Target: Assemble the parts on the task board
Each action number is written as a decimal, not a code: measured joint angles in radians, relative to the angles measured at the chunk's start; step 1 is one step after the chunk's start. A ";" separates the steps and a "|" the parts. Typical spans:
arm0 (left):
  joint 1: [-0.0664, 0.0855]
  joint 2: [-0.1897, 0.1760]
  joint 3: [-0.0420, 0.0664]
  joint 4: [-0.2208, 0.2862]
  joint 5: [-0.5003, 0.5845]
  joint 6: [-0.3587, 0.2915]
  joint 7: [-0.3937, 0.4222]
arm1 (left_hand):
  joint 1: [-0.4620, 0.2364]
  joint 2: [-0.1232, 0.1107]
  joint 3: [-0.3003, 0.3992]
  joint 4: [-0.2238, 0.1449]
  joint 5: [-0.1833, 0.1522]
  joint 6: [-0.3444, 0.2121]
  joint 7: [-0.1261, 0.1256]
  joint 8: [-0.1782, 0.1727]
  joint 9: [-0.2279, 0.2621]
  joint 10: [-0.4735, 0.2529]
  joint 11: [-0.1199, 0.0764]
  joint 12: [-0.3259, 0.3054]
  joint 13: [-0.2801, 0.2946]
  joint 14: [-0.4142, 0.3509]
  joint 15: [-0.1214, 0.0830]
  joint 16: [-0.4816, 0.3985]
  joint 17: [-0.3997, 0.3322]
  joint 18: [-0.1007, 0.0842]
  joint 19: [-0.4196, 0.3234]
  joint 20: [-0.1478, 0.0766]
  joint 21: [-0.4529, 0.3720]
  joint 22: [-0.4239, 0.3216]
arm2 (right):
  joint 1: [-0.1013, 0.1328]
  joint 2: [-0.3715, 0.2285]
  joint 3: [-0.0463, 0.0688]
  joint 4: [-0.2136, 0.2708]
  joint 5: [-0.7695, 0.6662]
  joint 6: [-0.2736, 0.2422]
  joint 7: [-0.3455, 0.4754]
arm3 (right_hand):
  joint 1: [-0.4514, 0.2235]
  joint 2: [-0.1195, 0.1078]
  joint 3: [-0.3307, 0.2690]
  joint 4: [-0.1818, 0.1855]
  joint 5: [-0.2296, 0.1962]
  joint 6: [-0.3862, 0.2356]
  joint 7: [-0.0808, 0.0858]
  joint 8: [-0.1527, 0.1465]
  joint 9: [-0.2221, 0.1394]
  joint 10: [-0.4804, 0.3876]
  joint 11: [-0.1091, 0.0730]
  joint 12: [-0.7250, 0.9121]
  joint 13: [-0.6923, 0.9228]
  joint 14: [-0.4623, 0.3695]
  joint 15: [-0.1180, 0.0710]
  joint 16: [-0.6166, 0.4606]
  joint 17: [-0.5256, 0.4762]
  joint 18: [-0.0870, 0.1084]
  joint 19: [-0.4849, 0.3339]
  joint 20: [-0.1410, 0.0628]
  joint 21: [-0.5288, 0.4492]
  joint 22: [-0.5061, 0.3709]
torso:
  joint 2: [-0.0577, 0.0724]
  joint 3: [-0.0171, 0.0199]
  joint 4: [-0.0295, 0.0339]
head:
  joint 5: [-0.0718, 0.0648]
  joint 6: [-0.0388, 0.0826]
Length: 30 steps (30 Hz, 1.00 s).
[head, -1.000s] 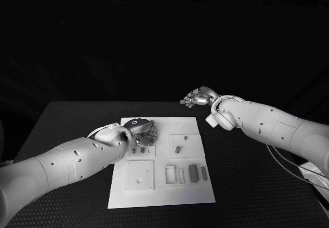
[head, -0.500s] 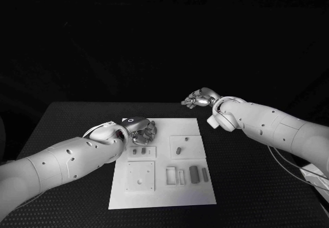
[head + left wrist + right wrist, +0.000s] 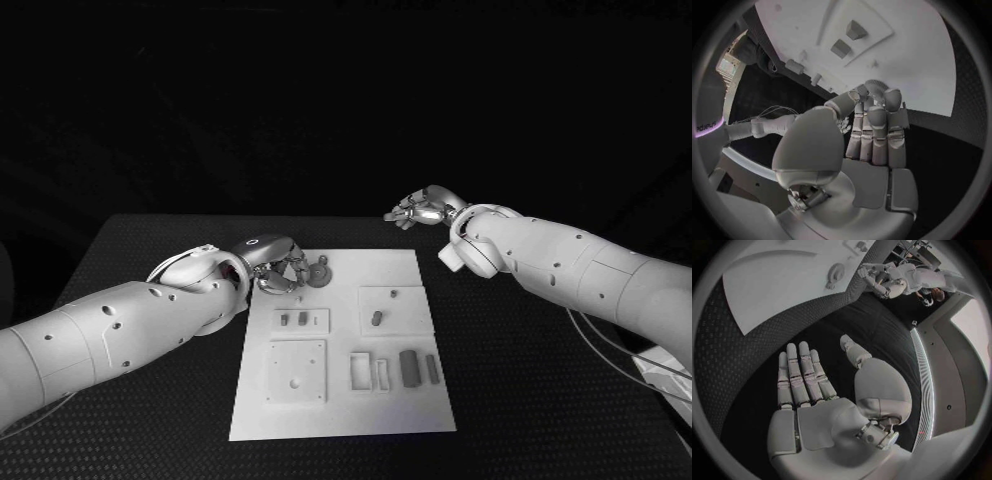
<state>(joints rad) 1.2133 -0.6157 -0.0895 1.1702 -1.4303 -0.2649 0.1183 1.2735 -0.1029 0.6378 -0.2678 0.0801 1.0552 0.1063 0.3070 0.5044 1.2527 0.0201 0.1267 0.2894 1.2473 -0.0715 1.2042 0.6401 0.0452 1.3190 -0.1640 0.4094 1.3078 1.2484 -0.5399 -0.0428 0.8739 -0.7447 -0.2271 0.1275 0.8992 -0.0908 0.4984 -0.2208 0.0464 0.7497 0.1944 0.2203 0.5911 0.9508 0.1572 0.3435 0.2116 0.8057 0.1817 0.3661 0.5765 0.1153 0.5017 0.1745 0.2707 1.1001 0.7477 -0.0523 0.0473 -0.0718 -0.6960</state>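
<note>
Black tabletop [image 3: 144,250] carries the white task board [image 3: 346,400] at its middle, with small grey parts [image 3: 411,365] lying in the board's recesses. At the board's far corner on the robot's left side hovers the left hand [image 3: 289,270]; most of the parts lie nearer the robot than this hand. Its wrist view has the fingers [image 3: 879,130] curled and close together with nothing between them, the thumb apart, and the board beyond the fingertips. Off the board, past its far corner on the robot's right, the right hand [image 3: 421,208] is held above the tabletop, well apart from the parts. Its wrist view gives what the head view cannot: a flat, spread palm [image 3: 811,405], holding nothing.
</note>
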 measured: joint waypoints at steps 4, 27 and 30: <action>0.000 -0.013 -0.001 0.002 0.013 0.007 -0.006 | 0.000 0.000 0.000 0.000 0.000 0.000 0.000 0.000 0.000 0.001 -0.001 0.000 0.000 0.000 0.000 0.000 -0.001 0.000 0.000 0.000 0.000 0.000 | 0.000 0.000 0.000 0.000 0.000 0.000 0.000 | 0.000 0.000 0.000 0.000 0.000 0.000 0.000 0.000 0.000 0.000 0.000 0.000 0.000 0.000 0.000 0.000 0.000 0.000 0.000 0.000 0.000 0.000 | 0.000 0.0000 0.0004 | 0.000 0.000; -0.008 0.003 -0.002 -0.041 0.031 0.037 -0.016 | -0.008 0.000 0.002 0.002 0.000 0.002 0.002 -0.002 0.000 0.005 -0.004 -0.004 0.000 0.004 -0.003 0.000 -0.002 0.000 0.003 0.004 0.000 0.000 | 0.000 -0.001 0.000 0.001 0.000 0.000 0.000 | 0.000 0.000 0.000 0.000 0.000 0.000 0.000 0.003 0.000 0.000 0.000 0.000 -0.001 0.000 0.000 0.000 0.000 0.000 0.000 0.000 -0.004 0.001 | 0.001 0.0008 -0.0032 | 0.008 -0.003; -0.014 0.008 -0.002 -0.045 0.031 0.039 -0.016 | -0.006 0.002 0.002 0.002 0.000 0.002 0.002 -0.002 0.000 0.005 -0.004 -0.004 0.000 0.004 -0.003 0.000 -0.002 0.000 0.003 0.004 0.000 0.000 | 0.000 -0.001 0.000 0.001 0.000 0.000 0.000 | 0.000 0.000 0.000 0.000 0.000 0.000 0.000 0.003 -0.001 0.000 0.000 0.000 -0.001 0.000 0.000 0.000 0.001 0.000 0.000 0.000 -0.004 0.001 | 0.001 0.0013 -0.0033 | 0.008 -0.003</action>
<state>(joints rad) 1.1996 -0.6082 -0.0913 1.1252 -1.3989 -0.2258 0.1024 1.2671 -0.1013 0.6394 -0.2663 0.0803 1.0574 0.1084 0.3049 0.5045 1.2575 0.0165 0.1229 0.2894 1.2509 -0.0750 1.2042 0.6383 0.0452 1.3222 -0.1604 0.4095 1.3075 1.2484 -0.5411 -0.0428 0.8752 -0.7446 -0.2270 0.1273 0.8992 -0.0908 0.4984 -0.2208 0.0464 0.7497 0.1944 0.2236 0.5903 0.9508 0.1571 0.3435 0.2109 0.8057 0.1817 0.3661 0.5771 0.1153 0.5017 0.1745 0.2670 1.1010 0.7488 -0.0509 0.0440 -0.0637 -0.6994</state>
